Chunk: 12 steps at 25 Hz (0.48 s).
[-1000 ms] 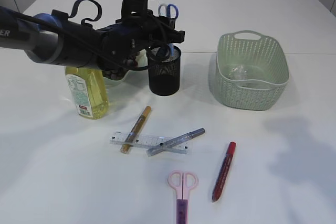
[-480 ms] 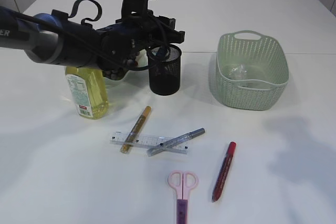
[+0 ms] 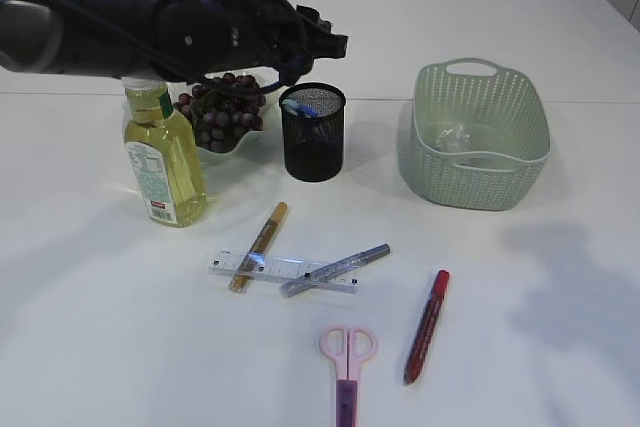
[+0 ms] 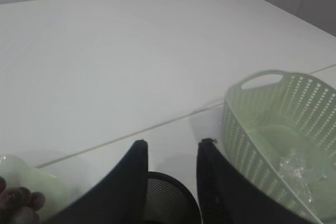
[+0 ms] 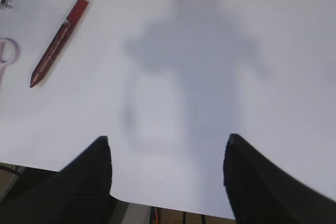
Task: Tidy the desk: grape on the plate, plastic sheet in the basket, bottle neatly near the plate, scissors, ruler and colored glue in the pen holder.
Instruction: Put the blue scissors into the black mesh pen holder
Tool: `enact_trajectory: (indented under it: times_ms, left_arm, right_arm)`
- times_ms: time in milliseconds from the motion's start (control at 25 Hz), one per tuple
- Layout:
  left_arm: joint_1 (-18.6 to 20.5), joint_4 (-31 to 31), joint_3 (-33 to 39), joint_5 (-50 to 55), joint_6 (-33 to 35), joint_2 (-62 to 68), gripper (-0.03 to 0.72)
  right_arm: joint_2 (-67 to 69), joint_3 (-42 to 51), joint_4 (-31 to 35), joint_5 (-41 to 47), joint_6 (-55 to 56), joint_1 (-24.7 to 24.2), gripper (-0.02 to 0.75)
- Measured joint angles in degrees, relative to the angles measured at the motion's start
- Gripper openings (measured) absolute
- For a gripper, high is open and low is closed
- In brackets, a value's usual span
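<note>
a: what lies nearest to the camera?
b: the pink scissors [image 3: 347,365] at the front edge, and the red glue [image 3: 427,324] just beside them on the right. behind them the ruler [image 3: 283,272] lies flat, with a gold glue [image 3: 259,245] and a silver glue [image 3: 336,269] resting across it.

a: and farther back?
b: the bottle [image 3: 163,155] stands upright on the left. behind it, the grapes [image 3: 218,110] are on the plate [image 3: 241,135]. the black holder [image 3: 313,132] stands right of the plate, with something blue inside. the basket [image 3: 481,133] is well apart on the right, and the sheet [image 3: 452,137] lies in it.

a: the grippers?
b: the left gripper [image 4: 171,150] hangs above the holder, its jaws narrow with a gap, holding nothing. the right gripper [image 5: 167,163] is over bare table near the red glue, jaws wide, also holding nothing.
</note>
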Motion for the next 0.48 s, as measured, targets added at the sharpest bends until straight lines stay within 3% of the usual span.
enact_trajectory:
  times_ms: [480]
  left_arm:
    - [0.0, -2.1, 0.0, 30.9, 0.0, -13.6, 0.288]
  right_arm:
    - [0.5, 0.0, 3.4, 1.0, 0.0, 0.0, 0.524]
